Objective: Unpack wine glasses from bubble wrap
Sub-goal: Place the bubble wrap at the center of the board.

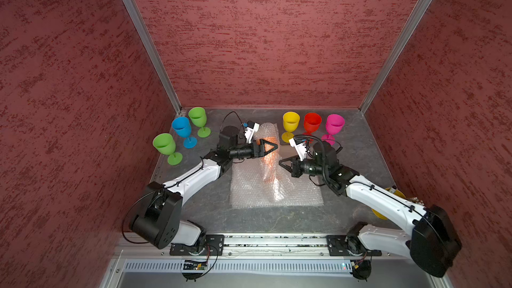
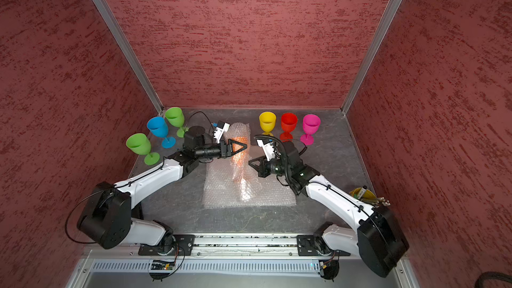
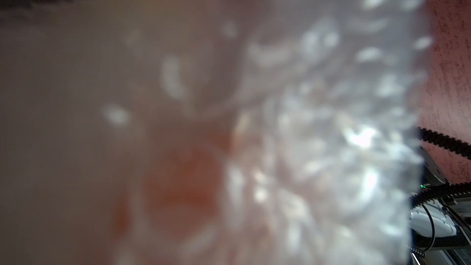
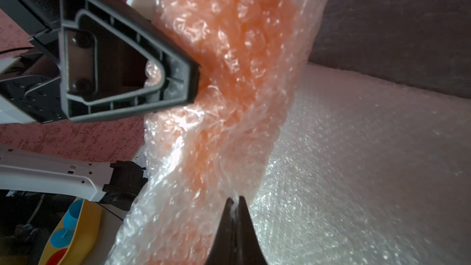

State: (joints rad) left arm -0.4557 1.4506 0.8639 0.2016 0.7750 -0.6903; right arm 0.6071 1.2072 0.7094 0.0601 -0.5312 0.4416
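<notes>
- The tabletop point(image 1: 277, 220) is open between the flat bubble wrap sheet point(image 1: 249, 192) and the front rail point(image 1: 277, 241).
- Upright at the far left stand the near green goblet point(image 1: 164, 144), blue goblet point(image 1: 181, 126) and far green goblet point(image 1: 197, 116). At the far right stand the yellow goblet point(image 1: 291, 121), red goblet point(image 1: 312, 121) and pink goblet point(image 1: 334, 123).
- The bubble wrap roll point(image 1: 274, 187) is held up mid-table above the sheet, with the orange goblet point(image 4: 229, 34) inside.
- The right gripper point(image 4: 235, 201) has its jaws pressed together, pinching a fold of the roll. The left gripper point(image 1: 275, 146) is at the roll's other side; its jaws are wide open.
- The surface is grey, with red walls point(image 1: 263, 37) on three sides.
</notes>
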